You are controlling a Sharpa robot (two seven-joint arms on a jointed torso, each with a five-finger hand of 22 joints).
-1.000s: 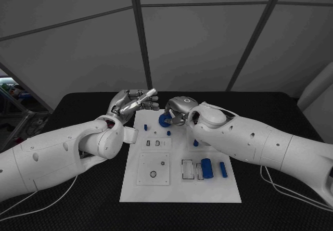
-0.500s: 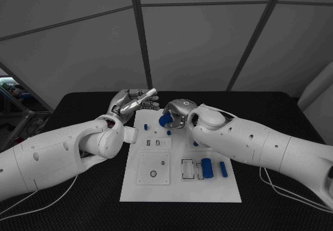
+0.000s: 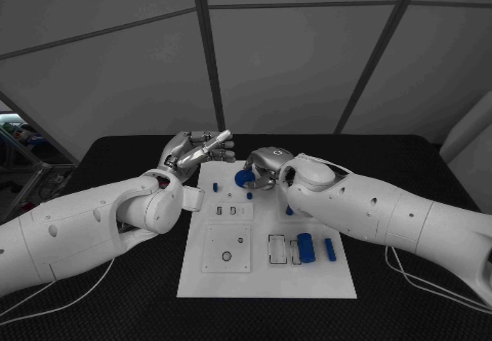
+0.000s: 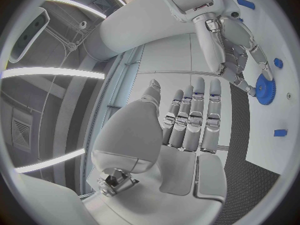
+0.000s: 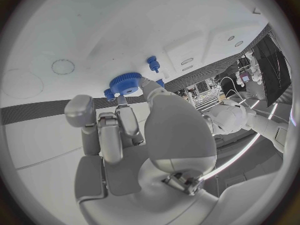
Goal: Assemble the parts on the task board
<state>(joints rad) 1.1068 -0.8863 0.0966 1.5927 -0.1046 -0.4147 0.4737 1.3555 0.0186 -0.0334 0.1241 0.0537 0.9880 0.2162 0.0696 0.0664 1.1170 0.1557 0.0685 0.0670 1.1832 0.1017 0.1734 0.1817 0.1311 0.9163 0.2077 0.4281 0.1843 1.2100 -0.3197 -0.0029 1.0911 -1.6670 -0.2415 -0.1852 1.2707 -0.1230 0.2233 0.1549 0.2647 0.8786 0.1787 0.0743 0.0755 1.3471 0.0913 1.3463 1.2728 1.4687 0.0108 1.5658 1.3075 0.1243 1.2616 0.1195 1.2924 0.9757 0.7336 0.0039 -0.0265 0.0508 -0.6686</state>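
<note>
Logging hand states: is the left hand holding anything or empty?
Empty. The left hand hangs above the task board's far corner, fingers straight and together, nothing between them in the left wrist view.

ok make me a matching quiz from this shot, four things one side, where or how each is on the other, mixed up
Things:
1. blue gear
2. left hand
3. large blue cylinder
4. right hand

States:
a. lying on the task board nearer the robot
b. raised off the board, holding nothing
c. at the board's far end, in fingertips
d. pinching a part

Pairs: 1-c, 2-b, 3-a, 4-d
</note>
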